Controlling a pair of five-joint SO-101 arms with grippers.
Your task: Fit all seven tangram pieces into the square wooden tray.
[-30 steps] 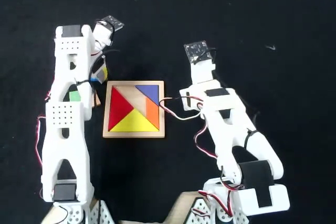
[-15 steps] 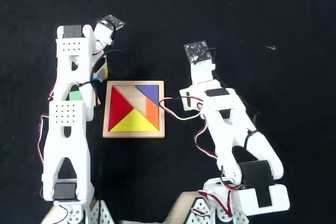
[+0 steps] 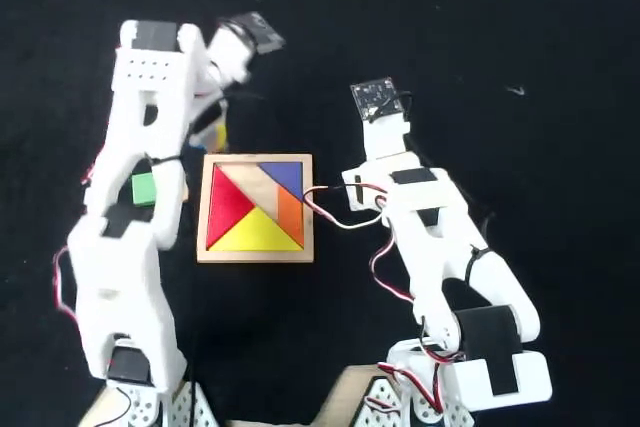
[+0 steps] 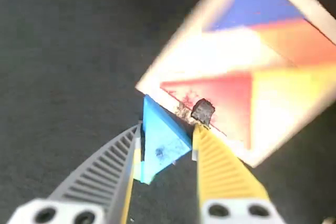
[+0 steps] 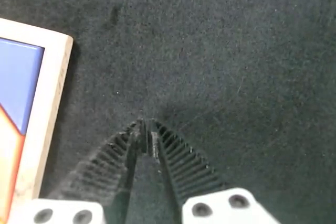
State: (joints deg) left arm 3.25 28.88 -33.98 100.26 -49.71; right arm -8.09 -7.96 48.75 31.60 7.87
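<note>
1. While the left jaws pinch a light-blue triangular tangram piece point(image 4: 160, 142) between them, the step in hand looks like carrying it to the square wooden tray point(image 4: 181, 43).
2. The piece's tip pokes just ahead of those jaws, close by the tray's corner and the large red triangle point(image 4: 210, 95).
3. Next, I judge, it must be turned and lowered onto the bare wood point(image 3: 250, 175) between the red triangle and the dark-blue piece point(image 3: 285, 175); a tilted edge could catch the rim.
4. The right jaws are pressed together on nothing, over the black table point(image 5: 210, 51), with the tray rim off to one side.
5. A small green piece point(image 3: 144, 188) lies by the left arm.
</note>
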